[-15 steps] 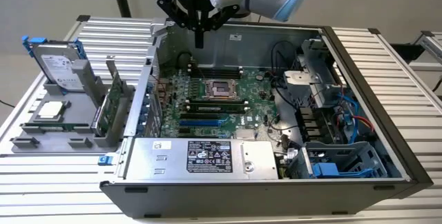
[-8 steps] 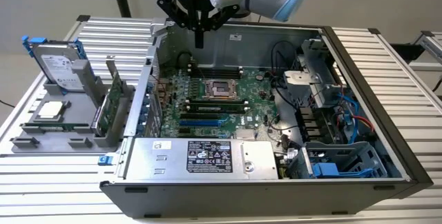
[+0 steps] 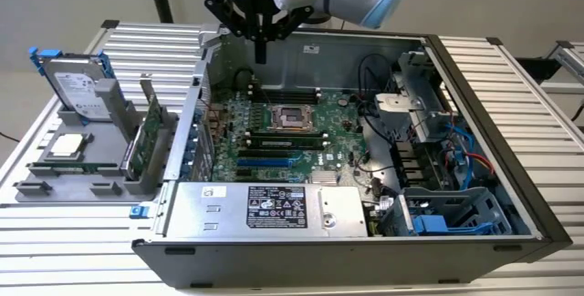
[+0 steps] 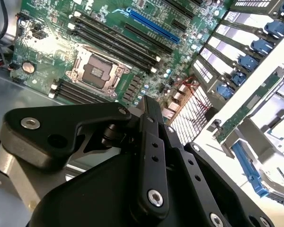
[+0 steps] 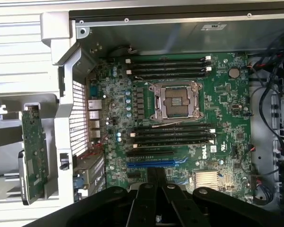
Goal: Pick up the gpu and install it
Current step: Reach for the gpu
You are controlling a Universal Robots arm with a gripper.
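Closest is the gripper (image 4: 149, 101), fingers pressed together on nothing, above the motherboard (image 5: 227, 104) in the open computer case (image 3: 319, 262). The gpu (image 3: 146, 139) stands on edge in a grey holder (image 3: 68, 180) just outside the case's rear wall. As I judge it, reaching across with the fingers unopened could clip that wall or topple the card.

Bright, even light pours from overhead in the exterior view. The ribbed desk (image 3: 520, 91) glows pale and shadows fall soft. Inside the case (image 3: 338, 53) it's dimmer. In the second wrist view the desk blows out white, and the black pincer (image 4: 149, 109) shows small glints on its screws. In the first wrist view the board (image 5: 227, 99) is evenly lit, with the cables (image 5: 270, 109) beside it in shadow.
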